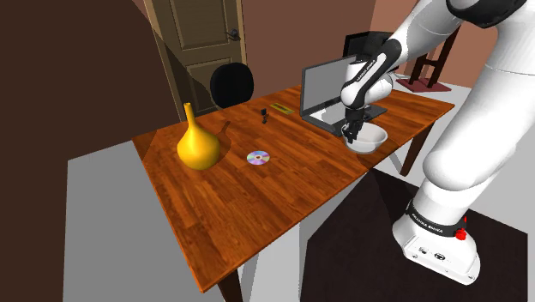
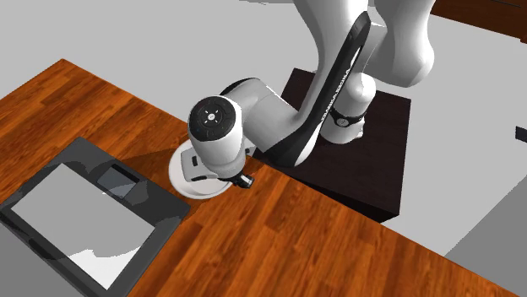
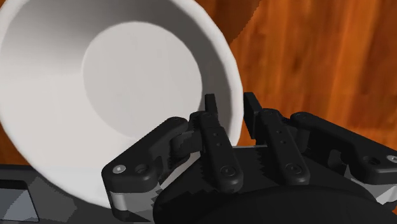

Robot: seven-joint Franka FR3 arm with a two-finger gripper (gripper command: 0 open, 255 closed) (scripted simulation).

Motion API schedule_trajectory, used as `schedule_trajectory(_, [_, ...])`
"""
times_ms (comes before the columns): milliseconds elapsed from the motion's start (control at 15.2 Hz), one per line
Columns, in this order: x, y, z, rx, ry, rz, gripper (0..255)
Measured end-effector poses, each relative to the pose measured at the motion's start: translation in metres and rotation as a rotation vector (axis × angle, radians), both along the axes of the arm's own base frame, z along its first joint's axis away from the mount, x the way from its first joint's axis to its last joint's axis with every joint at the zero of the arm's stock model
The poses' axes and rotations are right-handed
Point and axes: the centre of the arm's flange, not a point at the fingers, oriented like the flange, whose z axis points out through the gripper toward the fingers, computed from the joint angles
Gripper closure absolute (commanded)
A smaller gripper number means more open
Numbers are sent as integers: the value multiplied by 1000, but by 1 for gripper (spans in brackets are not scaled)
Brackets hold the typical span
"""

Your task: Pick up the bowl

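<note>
While the white bowl (image 3: 127, 83) is sitting upright on the wooden table (image 1: 283, 193), close to the edge nearest the stand and just beside the open laptop (image 1: 330, 90), the black gripper (image 3: 230, 102) is bearing on its rim. One finger is reaching inside the wall, the other is lying outside it, and the white wall is filling the narrow gap between them, so the fingers are looking clamped on the rim rather than standing free of it. In the shoulder view the bowl's base is appearing to rest on the wood, so I am judging that the grasp is being made and the lift is not yet begun. The next move is calling for a straight, level rise with a firm pinch, since a one-sided rim hold is leaving the bowl apt to tip or slip. Farther along the table a yellow vase (image 1: 197, 147) and a disc (image 1: 258, 158) are lying well apart from the bowl.
</note>
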Motion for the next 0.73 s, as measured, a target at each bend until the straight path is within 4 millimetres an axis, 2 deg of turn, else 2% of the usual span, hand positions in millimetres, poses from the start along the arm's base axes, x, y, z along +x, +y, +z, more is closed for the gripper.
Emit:
schedule_trajectory(330, [0,0,2,0,0,-1,255])
schedule_trajectory(726, [0,0,30,0,0,-1,255])
